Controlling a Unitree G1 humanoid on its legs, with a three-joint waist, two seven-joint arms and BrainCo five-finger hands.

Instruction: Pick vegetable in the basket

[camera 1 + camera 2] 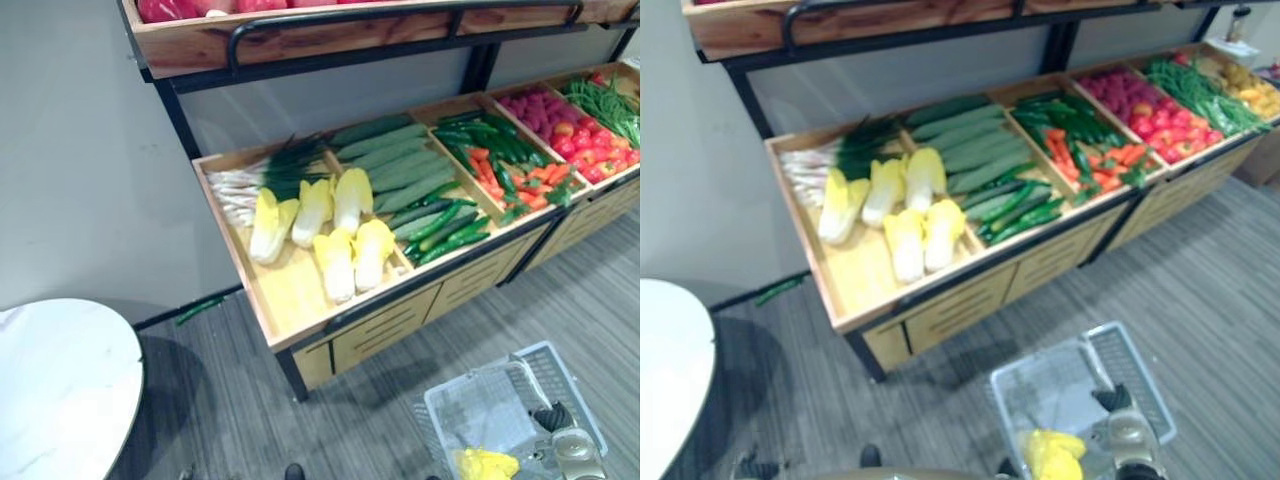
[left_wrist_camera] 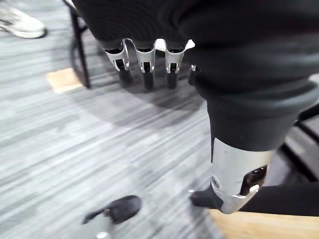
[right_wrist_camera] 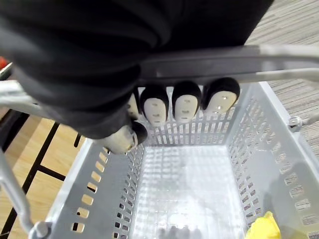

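Note:
My right hand (image 3: 186,104) is shut on the handle (image 3: 224,62) of a grey plastic basket (image 1: 470,382), which hangs low at my right over the floor. A yellow leafy vegetable (image 1: 487,464) lies in the basket's near corner, also seen as the yellow vegetable (image 3: 264,229) in the right wrist view. Several pale yellow napa cabbages (image 1: 335,225) lie in the left bin of the wooden stand (image 1: 290,300). My left hand (image 2: 146,59) hangs open above the grey floor, holding nothing.
The stand's bins hold green onions (image 1: 250,180), cucumbers (image 1: 400,165), carrots and green peppers (image 1: 510,165), and tomatoes (image 1: 590,140). A round white table (image 1: 55,385) stands at the left. A green vegetable (image 1: 200,308) lies on the floor by the wall. A person's shoe (image 2: 20,25) is nearby.

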